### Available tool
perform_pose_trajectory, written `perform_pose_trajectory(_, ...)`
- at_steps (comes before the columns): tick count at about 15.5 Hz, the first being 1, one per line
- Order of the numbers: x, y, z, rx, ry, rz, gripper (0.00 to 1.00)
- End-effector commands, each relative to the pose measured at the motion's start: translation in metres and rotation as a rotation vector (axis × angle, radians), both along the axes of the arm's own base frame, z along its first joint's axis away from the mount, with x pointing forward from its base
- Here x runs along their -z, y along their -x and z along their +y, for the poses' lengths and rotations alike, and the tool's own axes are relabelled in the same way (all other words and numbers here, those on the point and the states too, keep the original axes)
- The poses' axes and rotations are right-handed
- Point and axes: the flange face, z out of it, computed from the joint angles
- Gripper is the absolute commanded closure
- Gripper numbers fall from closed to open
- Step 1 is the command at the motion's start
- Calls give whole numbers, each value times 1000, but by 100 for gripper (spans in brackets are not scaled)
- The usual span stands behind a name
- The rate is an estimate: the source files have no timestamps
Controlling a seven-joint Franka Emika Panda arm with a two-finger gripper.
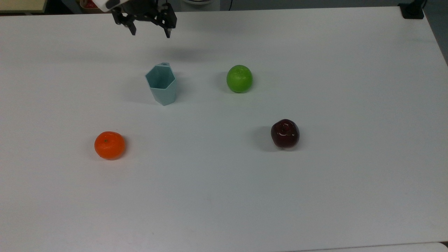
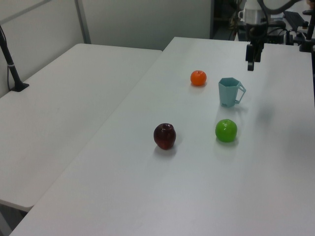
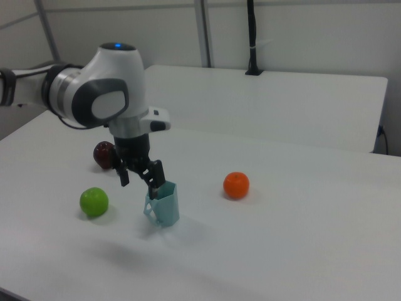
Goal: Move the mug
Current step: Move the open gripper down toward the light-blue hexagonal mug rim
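The pale blue-teal faceted mug [image 1: 161, 85] stands upright on the white table [image 1: 315, 196], its small handle toward the top view's upper edge. My gripper [image 1: 150, 34] hangs open above the table, a little beyond the mug toward the top view's top, fingers spread wide and holding nothing. In the left view the gripper [image 2: 251, 61] is above and to the right of the mug [image 2: 229, 92]. In the right view the gripper's right fingertip overlaps the left part of the mug's [image 3: 164, 205] rim.
A green apple [image 1: 239, 78] lies right of the mug in the top view, a dark red apple [image 1: 285, 133] further right and nearer, and an orange [image 1: 109, 145] at the lower left. A second white table [image 2: 59, 113] adjoins in the left view.
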Motion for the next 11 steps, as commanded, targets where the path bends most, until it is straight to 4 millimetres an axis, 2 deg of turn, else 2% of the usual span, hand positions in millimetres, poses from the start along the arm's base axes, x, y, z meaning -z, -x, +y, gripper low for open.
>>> perform_pose_trajectory(1,23,13,18,-49,13,-28,0)
perform_pose_trajectory(3,33,7,26,-57,17,-43,0)
perform_pose_trajectory(8,51,-7,27,-75,36,-78,0)
perform_pose_trajectory(11,72,-6,34,-91,45,-99,0)
